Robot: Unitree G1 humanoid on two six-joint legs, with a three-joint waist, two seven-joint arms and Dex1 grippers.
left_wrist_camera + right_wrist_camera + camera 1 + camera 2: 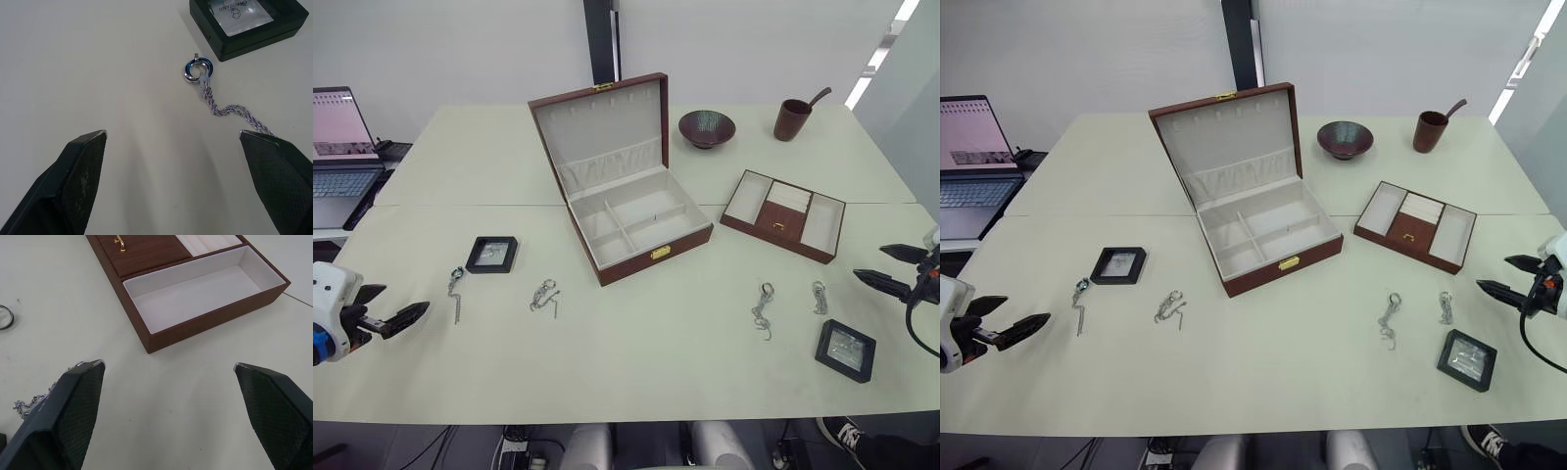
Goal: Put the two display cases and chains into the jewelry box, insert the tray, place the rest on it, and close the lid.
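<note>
White wrist housings, black textured wedge fingers (83, 176), apparently blue trim, black cable.

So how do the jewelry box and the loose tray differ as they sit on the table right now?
The jewelry box is deeper and bigger, with its lid standing open; the tray is shallow and has no lid. The box sits near the table's middle, the tray to its right. The box's clasp is on its front wall; the tray's gold knob sits on a brown centre flap. Both are reddish-brown wood with cream lining, and both look empty.

left gripper (393, 318) open, empty; right gripper (893, 268) seemingly likewise
</note>
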